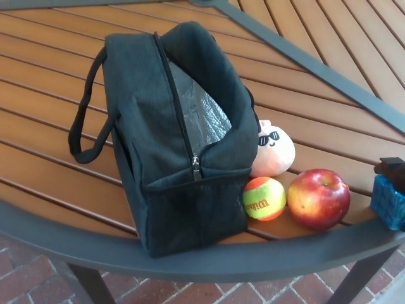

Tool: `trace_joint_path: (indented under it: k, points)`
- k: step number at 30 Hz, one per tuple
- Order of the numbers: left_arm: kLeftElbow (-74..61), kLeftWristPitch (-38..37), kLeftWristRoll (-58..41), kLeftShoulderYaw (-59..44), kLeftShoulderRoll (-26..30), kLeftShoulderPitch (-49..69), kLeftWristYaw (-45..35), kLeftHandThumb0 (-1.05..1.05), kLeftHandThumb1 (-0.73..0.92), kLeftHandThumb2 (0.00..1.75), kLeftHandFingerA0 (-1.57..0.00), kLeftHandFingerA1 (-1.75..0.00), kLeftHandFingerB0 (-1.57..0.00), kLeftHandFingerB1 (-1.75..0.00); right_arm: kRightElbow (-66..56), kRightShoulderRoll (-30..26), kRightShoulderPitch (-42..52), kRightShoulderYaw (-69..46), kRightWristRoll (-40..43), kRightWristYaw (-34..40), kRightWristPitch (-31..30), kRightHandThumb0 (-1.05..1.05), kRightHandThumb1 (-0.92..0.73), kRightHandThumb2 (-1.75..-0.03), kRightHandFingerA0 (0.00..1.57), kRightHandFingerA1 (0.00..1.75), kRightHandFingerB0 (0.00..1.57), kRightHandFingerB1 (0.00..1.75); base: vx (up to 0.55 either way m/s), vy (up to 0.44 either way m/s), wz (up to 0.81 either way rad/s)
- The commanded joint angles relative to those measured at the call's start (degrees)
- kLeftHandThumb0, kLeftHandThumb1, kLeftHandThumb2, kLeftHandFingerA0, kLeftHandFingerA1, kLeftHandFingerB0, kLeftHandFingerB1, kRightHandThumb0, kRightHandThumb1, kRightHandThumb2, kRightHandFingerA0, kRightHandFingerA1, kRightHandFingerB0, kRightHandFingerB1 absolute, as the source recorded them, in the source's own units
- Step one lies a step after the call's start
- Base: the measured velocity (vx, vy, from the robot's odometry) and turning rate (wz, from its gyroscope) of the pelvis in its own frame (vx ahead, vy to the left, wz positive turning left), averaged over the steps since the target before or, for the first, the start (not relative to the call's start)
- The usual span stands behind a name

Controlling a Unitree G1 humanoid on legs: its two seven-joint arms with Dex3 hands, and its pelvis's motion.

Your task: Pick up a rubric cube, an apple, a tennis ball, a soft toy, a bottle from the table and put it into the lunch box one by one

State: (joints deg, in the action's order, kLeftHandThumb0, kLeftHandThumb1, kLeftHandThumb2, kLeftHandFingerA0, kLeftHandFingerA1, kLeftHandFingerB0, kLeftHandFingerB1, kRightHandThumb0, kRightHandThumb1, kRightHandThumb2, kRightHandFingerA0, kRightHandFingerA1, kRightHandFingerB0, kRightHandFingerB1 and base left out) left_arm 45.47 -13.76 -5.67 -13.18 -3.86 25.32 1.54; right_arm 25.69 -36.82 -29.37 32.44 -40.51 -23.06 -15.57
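Observation:
A black lunch box [171, 158], a soft zip bag, stands on the wooden table with its top open and its silver lining [201, 117] showing. Against its right side leans a peach soft toy [275, 152] with drawn sunglasses. In front of the toy lie an orange and green tennis ball [264, 198] and a red apple [318, 197], side by side near the table's front edge. A blue cube [387, 204] is cut off at the right edge of the picture. A dark part of my right hand [392, 170] rests on top of it. No bottle shows. My left hand is out of view.
The table [57, 145] is made of brown wooden slats with a grey metal rim [190, 263] along the front. A grey crossbar [304, 60] runs diagonally at the back right. The bag's carry strap [85, 126] loops out to its left. A brick floor [31, 278] lies below.

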Motion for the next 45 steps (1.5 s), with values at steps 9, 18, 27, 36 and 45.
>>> trace_joint_path:
  k: [9,18,27,36,45]
  points:
    - [0.9,-4.5,1.3,0.4,1.2,-0.1,1.1,0.18,0.45,1.32,-0.99,-1.38,-0.94,-1.17,0.4,2.5,12.2,-5.6,0.5,17.6,5.9,-0.31,-0.84,-0.64,0.75,0.84,0.67,0.51,0.00,0.000,0.00]
    - [0.6,-3.6,1.1,0.0,1.0,-0.4,1.4,0.22,0.52,1.21,-1.12,-1.18,-1.02,-1.08,3.1,8.2,20.0,-19.1,10.5,32.5,22.8,-0.20,-0.76,-0.88,0.77,1.75,0.63,1.69,0.00,0.000,0.00]
    - [-1.6,-1.9,0.1,-0.5,0.5,-0.5,1.9,0.19,0.53,1.20,-1.13,-1.18,-1.00,-1.07,3.8,11.5,20.7,-25.4,12.7,37.4,27.7,-0.23,-0.73,-0.79,0.83,1.52,0.79,1.08,0.00,0.000,0.00]
    - [-2.8,-1.8,-2.1,-1.9,-0.5,-0.8,0.5,0.17,0.50,1.34,-1.16,-1.39,-1.02,-1.22,-2.9,11.3,19.5,-33.1,19.5,36.0,36.2,-0.10,-0.51,-1.19,0.75,1.75,0.68,1.69,0.00,0.000,0.00]
    - [-1.9,-2.5,1.4,-0.5,0.2,-1.1,2.7,0.19,0.52,1.21,-1.14,-1.18,-1.02,-1.06,-18.2,13.4,12.2,-34.8,23.2,31.1,34.8,-0.13,-0.56,-1.10,0.85,1.75,0.74,1.69,0.00,0.000,0.00]
